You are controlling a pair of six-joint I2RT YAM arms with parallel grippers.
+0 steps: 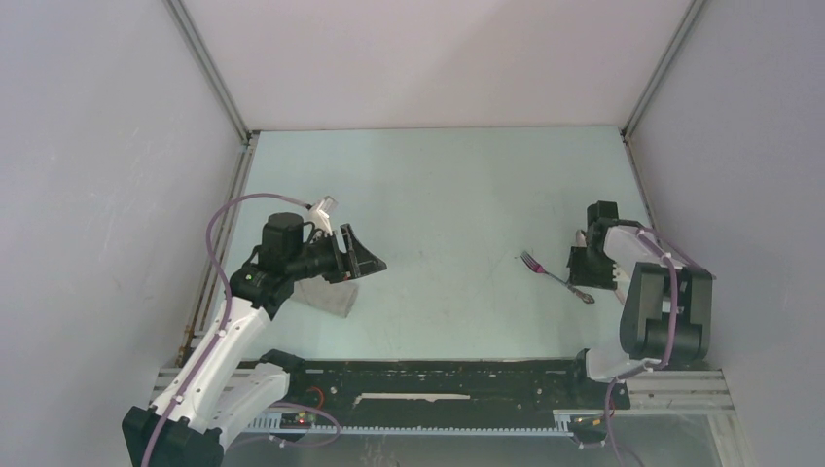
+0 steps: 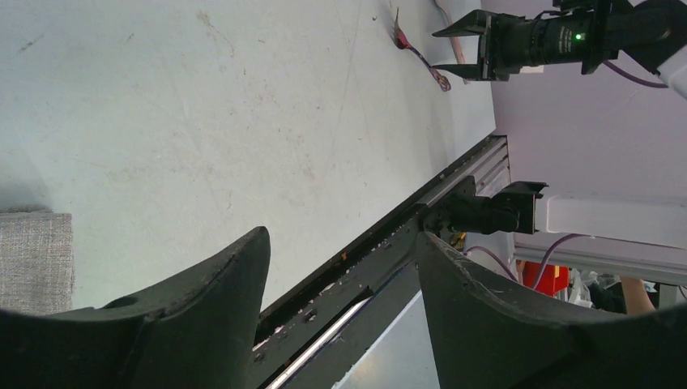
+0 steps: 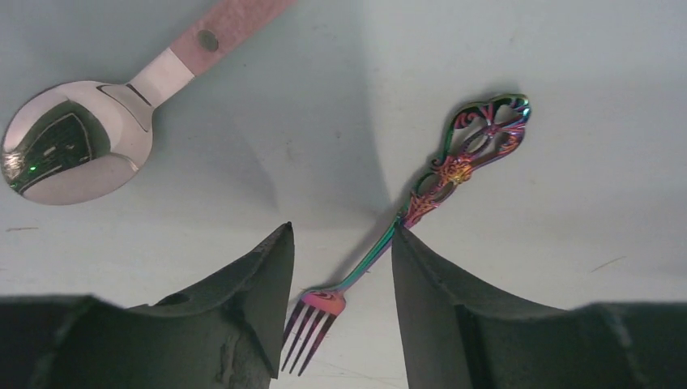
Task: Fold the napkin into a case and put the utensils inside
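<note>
In the top view the left gripper [image 1: 368, 261] hangs left of centre, well above the pale green table [image 1: 448, 185]. Its jaws stand wide apart with nothing between them. The left wrist view shows the same: two dark fingers [image 2: 202, 300] fill the bottom of the frame, with only the table and the black rail [image 2: 381, 251] visible in the gap.

The napkin [image 1: 329, 297] lies folded into a small grey block directly below that gripper in the top view, partly covered by it. In the left wrist view only its woven edge [image 2: 32, 259] shows, at the lower left.

At the right of the top view, the right gripper [image 1: 581, 275] points down over the neck of the fork [image 1: 547, 272]. The fork lies flat on the table, tines toward the upper left.

From the right wrist view the right gripper [image 3: 340, 233] is open, its fingers [image 3: 235, 316] straddling the neck of the fork [image 3: 454, 166]. The tines poke out at the bottom of the frame, and the handle (ornate, iridescent rather than plain) runs to the upper right. The neck runs right against the edge of the right-hand finger; I cannot tell whether they touch.

The spoon [image 3: 73, 150] lies at the upper left of that frame, bowl up, apart from the fork. Its pinkish handle runs out of the top edge.
</note>
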